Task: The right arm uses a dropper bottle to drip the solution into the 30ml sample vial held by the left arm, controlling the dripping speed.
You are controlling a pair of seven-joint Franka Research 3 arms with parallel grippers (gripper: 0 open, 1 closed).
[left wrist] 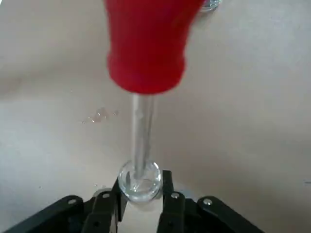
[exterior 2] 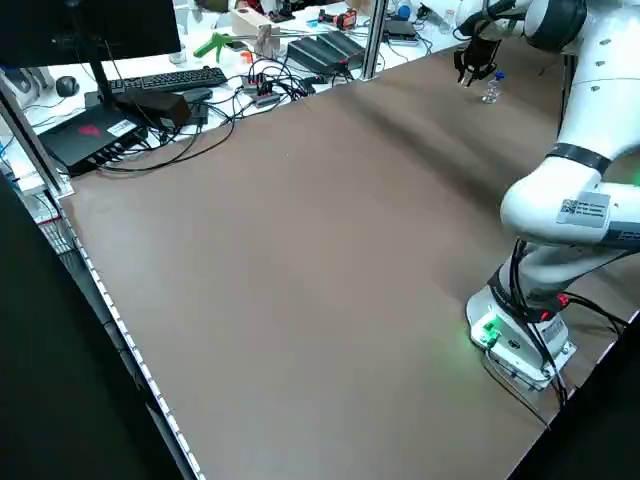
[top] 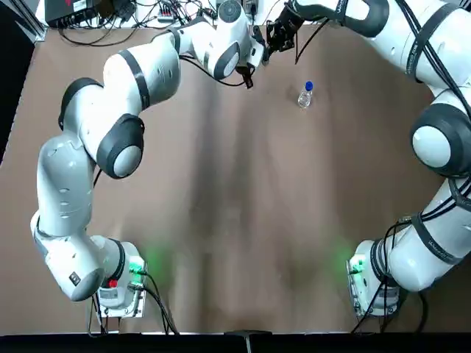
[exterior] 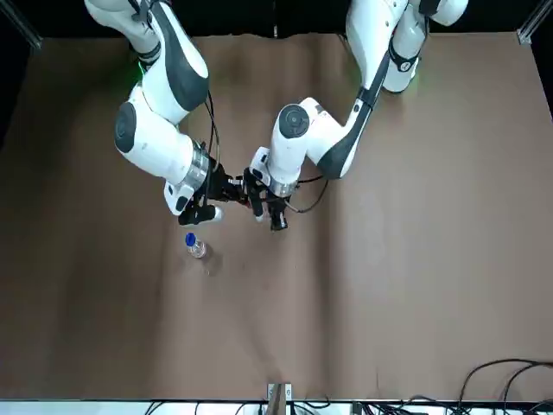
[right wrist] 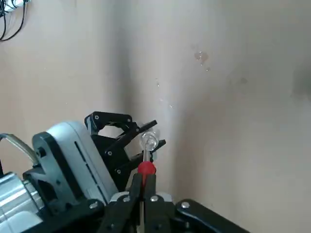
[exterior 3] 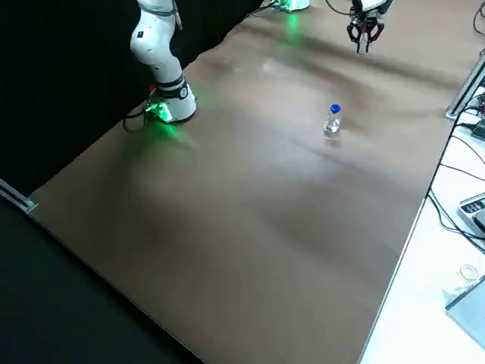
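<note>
At the far edge of the desk we have both tools nose to nose. Left tool is clamped on the 30ml sample vial, mouth up, held off the desk. Right tool is pinched on the red bulb of the pipette, with its glass stem running down into the vial mouth. Our read: the vial is held up and steady so the stem can sit inside the rim, and the grip on the bulb is what meters the drops.

The dropper bottle, blue collar on, stands alone on the desk, just to the right arm's side of the tools, nothing touching it. So the dropper is out of it.

A few small wet spots show on the desk near the vial, likely spill.

Hard to call: liquid level in the vial, whether a drop is forming, how far the stem tip goes in. In the top view the two tools overlap and the vial isn't readable. Side views cut off most of both arms.
</note>
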